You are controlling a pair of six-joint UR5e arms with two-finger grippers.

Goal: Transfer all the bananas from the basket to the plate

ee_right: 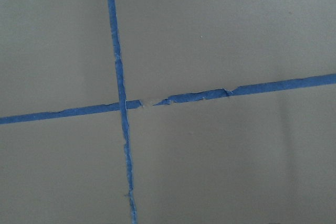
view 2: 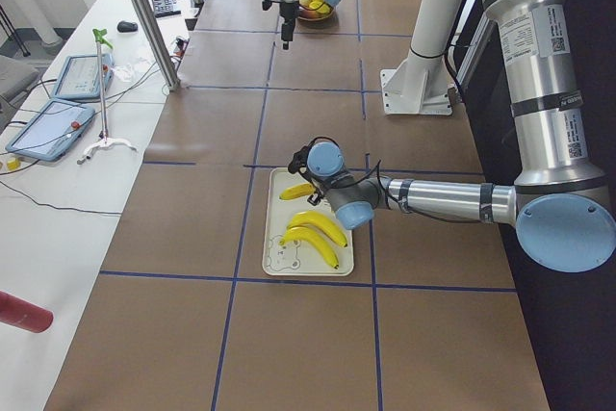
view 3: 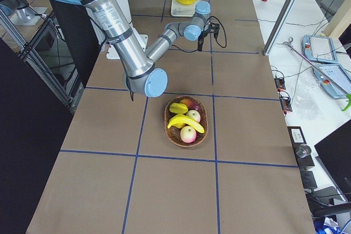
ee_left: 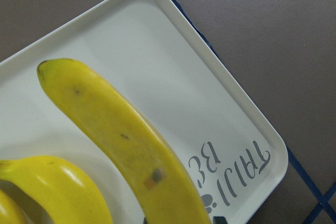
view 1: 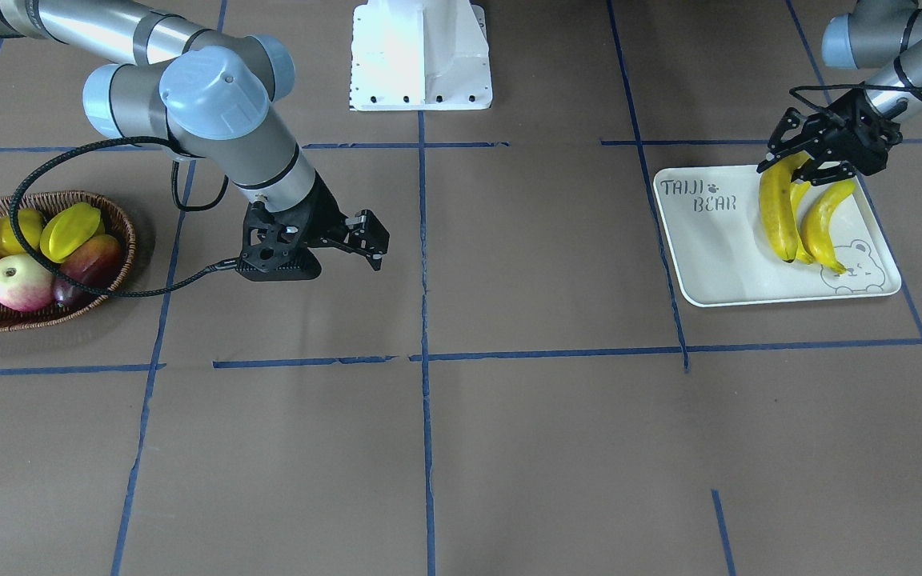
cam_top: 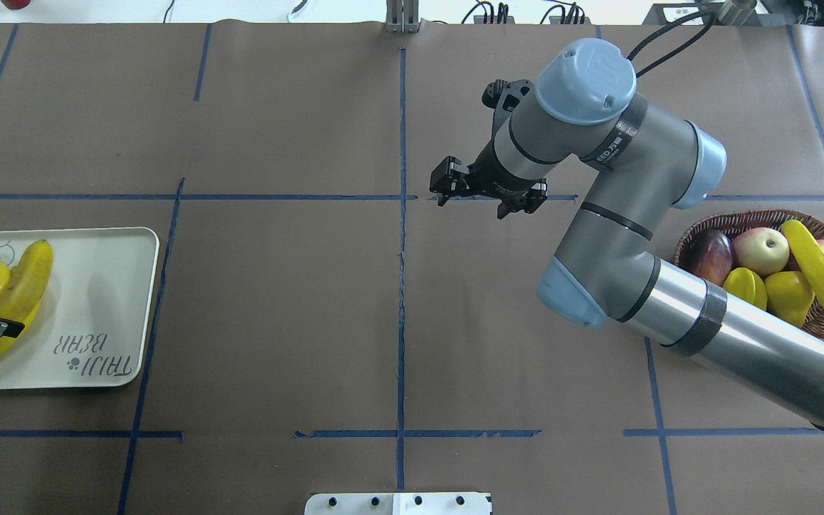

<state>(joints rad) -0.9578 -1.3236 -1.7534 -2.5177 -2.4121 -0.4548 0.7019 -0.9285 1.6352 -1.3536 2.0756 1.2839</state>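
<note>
The plate (view 1: 717,256) lies at my left side with two bananas on it and a third held above it. My left gripper (view 1: 797,164) is over the plate's far edge, shut on the upper end of the longest banana (view 1: 777,212), whose other end hangs in the air above the plate. The two other bananas (view 1: 825,228) lie below it. In the left wrist view this held banana (ee_left: 126,140) runs down between the fingertips. One banana (cam_top: 816,272) lies across the fruit in the basket (cam_top: 741,214). My right gripper (cam_top: 483,200) hangs open and empty over bare table, well away from the basket.
The basket also holds apples (cam_top: 761,250), a dark mango (cam_top: 712,256), a starfruit (view 1: 70,230) and other yellow fruit. The right arm's cable loops well away from the basket. The robot's white base (view 1: 421,56) stands at the middle of the table's edge. Blue tape lines cross the brown table.
</note>
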